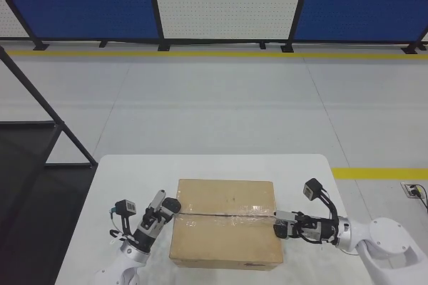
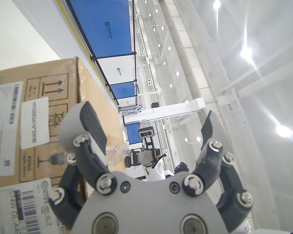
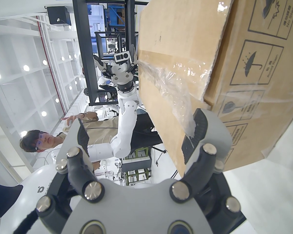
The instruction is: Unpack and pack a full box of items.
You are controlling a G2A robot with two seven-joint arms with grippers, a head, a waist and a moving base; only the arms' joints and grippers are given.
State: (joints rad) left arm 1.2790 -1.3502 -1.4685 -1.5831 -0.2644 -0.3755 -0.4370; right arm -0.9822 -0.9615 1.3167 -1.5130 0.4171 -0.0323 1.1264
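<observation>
box [image 1: 225, 221] closed | left gripper [image 2: 149, 113] spread (its wrist view: labels [image 2: 35, 122]) | right gripper [image 3: 139, 120] spread

Plain brown cardboard box [image 1: 225, 221]; clear glossy tape [image 1: 228, 216] across top seam; white labels [image 2: 5, 127] with black barcodes; black printed handling symbols [image 3: 256, 62] on sides; white table [image 1: 128, 178].

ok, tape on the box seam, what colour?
Clear, shiny tape; best in the right wrist view.

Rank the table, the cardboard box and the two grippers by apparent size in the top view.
1. table
2. cardboard box
3. left gripper and right gripper: they look about alike, so they are left unranked.
</observation>
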